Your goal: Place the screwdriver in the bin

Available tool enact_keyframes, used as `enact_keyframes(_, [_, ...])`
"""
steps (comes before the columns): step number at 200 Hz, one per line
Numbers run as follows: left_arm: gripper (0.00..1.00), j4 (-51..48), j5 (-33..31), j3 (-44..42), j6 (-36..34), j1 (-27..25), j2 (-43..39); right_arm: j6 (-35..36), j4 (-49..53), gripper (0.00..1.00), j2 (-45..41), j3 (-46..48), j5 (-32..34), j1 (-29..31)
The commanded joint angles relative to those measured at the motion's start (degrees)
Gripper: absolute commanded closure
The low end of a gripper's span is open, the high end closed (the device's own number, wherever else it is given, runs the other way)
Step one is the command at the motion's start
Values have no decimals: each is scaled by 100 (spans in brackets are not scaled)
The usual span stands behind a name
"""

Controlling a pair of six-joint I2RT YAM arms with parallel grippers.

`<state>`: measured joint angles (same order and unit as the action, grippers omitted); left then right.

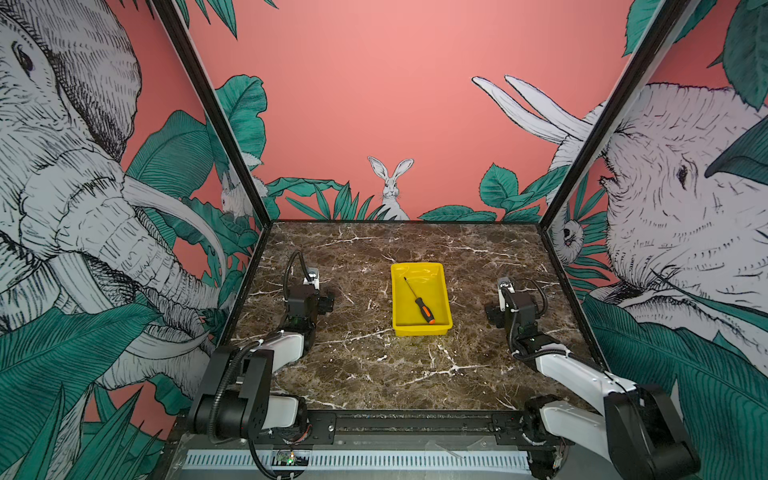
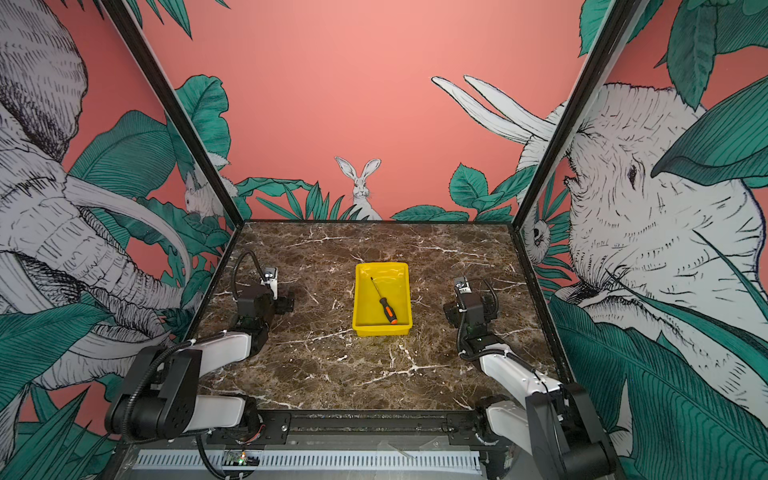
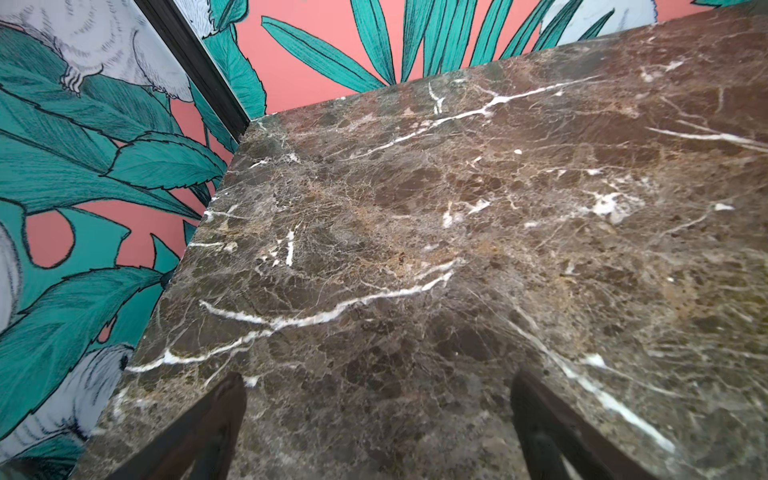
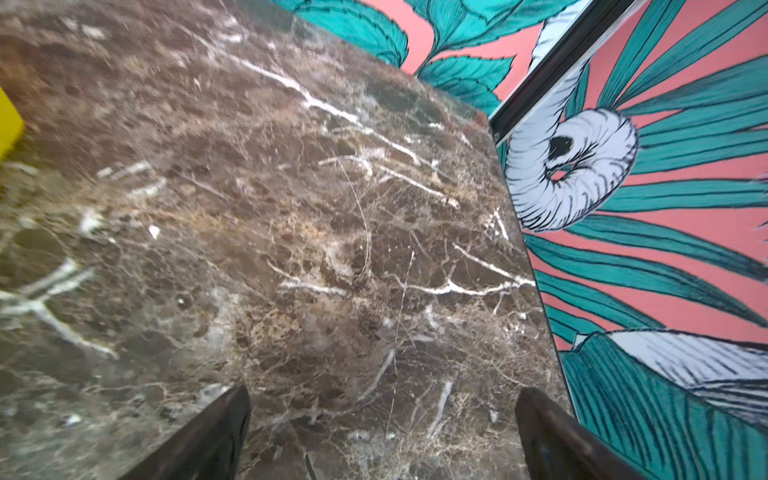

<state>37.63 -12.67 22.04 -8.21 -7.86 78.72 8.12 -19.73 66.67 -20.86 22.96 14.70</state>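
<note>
The yellow bin (image 1: 420, 331) (image 2: 382, 330) stands on the middle of the marble table in both top views. Inside it lies the screwdriver (image 1: 419, 300) (image 2: 384, 302), slanted, with its orange-capped handle toward the front right corner and its thin shaft toward the back left. Left of the bin, apart from it, my left gripper (image 1: 327, 301) (image 3: 376, 380) is open over bare marble. My right gripper (image 1: 493, 313) (image 4: 382, 395) is open too, right of the bin, holding nothing. A corner of the bin (image 4: 8, 120) shows in the right wrist view.
The dark marble table (image 1: 374, 374) is walled by patterned panels on the left, back and right, with black corner posts (image 1: 557, 208). A black rail (image 1: 415, 422) runs along the front edge between the two arm bases.
</note>
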Motion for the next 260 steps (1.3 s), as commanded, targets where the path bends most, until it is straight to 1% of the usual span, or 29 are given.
enact_keyframes(1, [1,693,114,-30,-129,59,41,41,-918,1,144,-34,-313,-138])
enact_keyframes(37, [1,1205,352,-112,-85,118,372,-29,-1209,1,277,85,-828,-451])
enact_keyframes(77, [1,1118,537,-42,-103,163,449,-66,-1835,1,631,180,-1223,-634])
enact_keyframes(98, [1,1124,726,-33,-113,210,490,-92,-2545,1,1004,158,-1389,-648])
enact_keyframes(112, [1,1276,829,-67,-120,236,601,-118,-3183,1,1420,159,-1489,-674])
enact_keyframes(127, [1,1456,882,-86,-95,276,757,-154,-3275,1,1751,64,-1543,-721])
enact_keyframes(136, [1,1546,926,-86,-89,292,832,-288,-3298,1,1788,92,-1549,-812])
enact_keyframes(144, [1,1572,966,-88,-77,321,863,-381,-3430,1,1845,162,-1742,-944])
enact_keyframes(154, [0,1552,985,-74,-67,331,860,-461,-3868,1,2054,264,-2024,-1089])
enact_keyframes(166, [1,1477,1031,-47,-67,341,839,-568,-4293,1,2290,325,-2214,-1214])
enact_keyframes(183, [1,1386,1098,-25,-87,351,804,-662,-3825,1,2157,204,-2408,-1364])
enact_keyframes(193, [0,1388,1108,-25,-85,354,794,-682,-3864,1,2241,128,-2703,-1415])
enact_keyframes(207, [1,1386,1126,-33,-85,367,776,-601,-3371,1,2188,-71,-3120,-1493])
enact_keyframes(220, [1,1389,1142,-33,-85,355,777,-681,-3407,1,2235,-93,-3334,-1589])
enact_keyframes(241, [1,1282,1146,-42,-86,364,660,-702,-3380,1,2236,-109,-3310,-1611])
enact_keyframes(248, [1,1220,1148,-36,-85,363,605,-774,-3348,1,2236,-127,-3145,-1611])
enact_keyframes(260, [1,1096,1169,-12,-93,364,518,-925,-3282,1,2221,-146,-2632,-1611])
